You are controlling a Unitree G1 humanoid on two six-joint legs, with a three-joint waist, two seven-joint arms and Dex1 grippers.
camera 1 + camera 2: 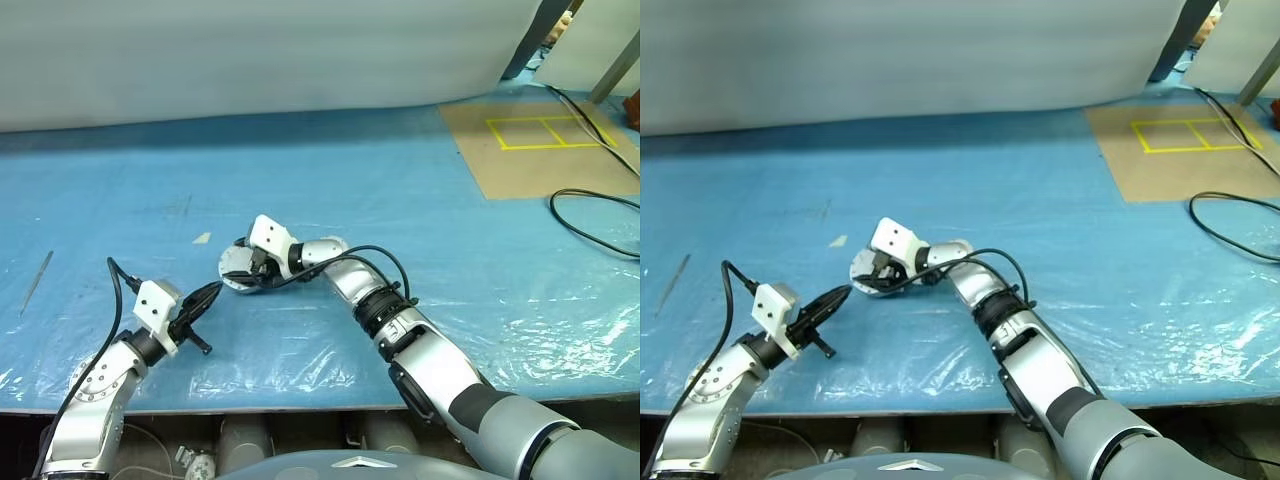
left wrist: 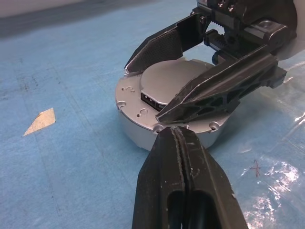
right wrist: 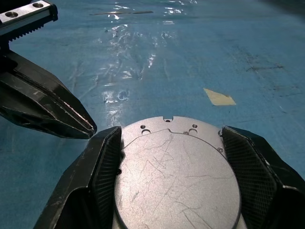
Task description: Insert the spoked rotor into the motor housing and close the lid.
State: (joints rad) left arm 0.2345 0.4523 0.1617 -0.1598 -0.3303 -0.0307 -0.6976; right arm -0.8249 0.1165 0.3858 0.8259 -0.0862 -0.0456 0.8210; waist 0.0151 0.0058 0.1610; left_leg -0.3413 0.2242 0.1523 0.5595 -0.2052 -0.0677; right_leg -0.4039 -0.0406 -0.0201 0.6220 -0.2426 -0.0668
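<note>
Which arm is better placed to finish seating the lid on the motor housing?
The right. Its gripper already straddles the lid atop the motor housing, a finger on each side. The left gripper is shut, its tip just at the housing's rim.

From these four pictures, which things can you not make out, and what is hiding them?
- Inside of the motor housing: both wrist views, covered by the flat lid; rotor and windings cannot be confirmed.
- Whether the lid is fully seated: the right gripper fingers hide the rim on two sides.
- Housing in head views: mostly behind the right gripper.
- Thin strip far left on the table: too small to identify.
</note>
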